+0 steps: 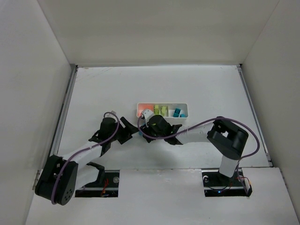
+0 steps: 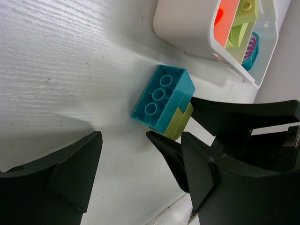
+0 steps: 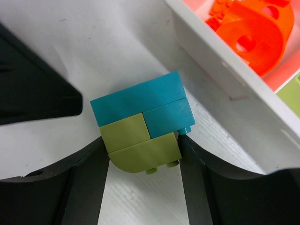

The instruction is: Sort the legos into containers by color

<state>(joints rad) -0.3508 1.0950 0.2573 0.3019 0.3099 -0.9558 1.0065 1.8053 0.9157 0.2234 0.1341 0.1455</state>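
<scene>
While both arms meet just beside the long white plastic tray (image 3: pixel 220 70), the right gripper (image 3: pixel 141 143) pinches a joined block of teal-blue and yellow-green plastic legos (image 3: pixel 140 117).
The block rests on the white worktop (image 2: pixel 70 56), close to the tray's end compartment that holds orange-red legos (image 3: pixel 253 33). The left gripper (image 2: pixel 140 140) stands wide open near the block, not touching it.
</scene>
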